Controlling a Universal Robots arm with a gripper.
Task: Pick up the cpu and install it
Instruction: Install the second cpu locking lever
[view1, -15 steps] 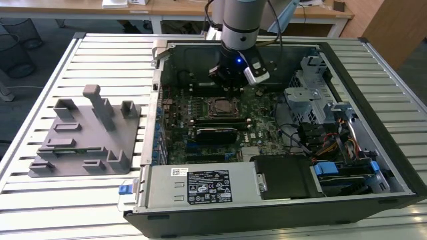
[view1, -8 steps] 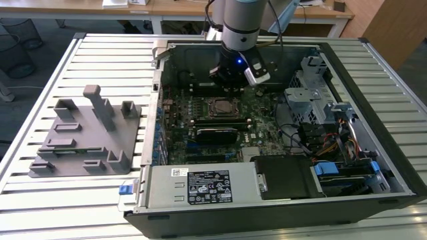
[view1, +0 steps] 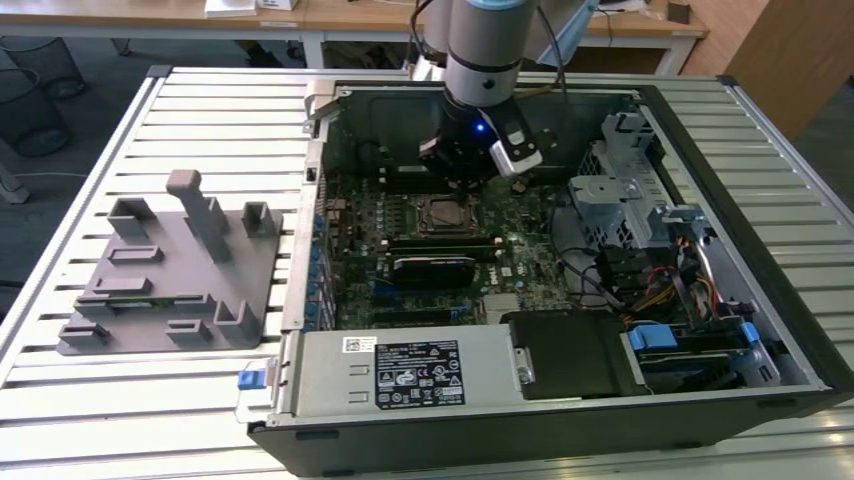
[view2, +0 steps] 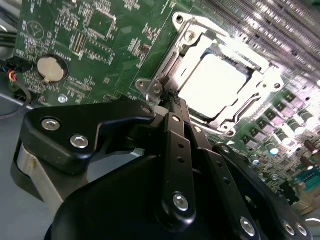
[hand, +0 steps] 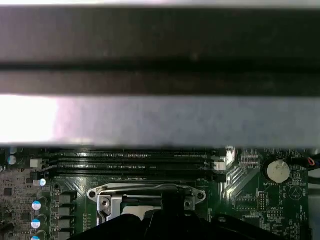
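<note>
Hovering just above the dark square socket with its silvery metal frame (view1: 443, 212) on the green motherboard (view1: 534, 262) inside the open black computer case (view1: 747, 180): the black gripper (view1: 461, 172), fingers drawn together at the tips, clamped on nothing visible, their tips (view2: 172, 102) showing in the second wrist view right at the frame's edge. Sitting within that frame, flat and level: the cpu (view2: 212, 82), a small square chip with a pale silvery-grey metal top plate, glaring bright under the light, bordered on all sides by the frame. Lying outside the case, on the slatted metal table (view1: 200, 95): a grey plastic holder block with upright posts (view1: 174, 265).
</note>
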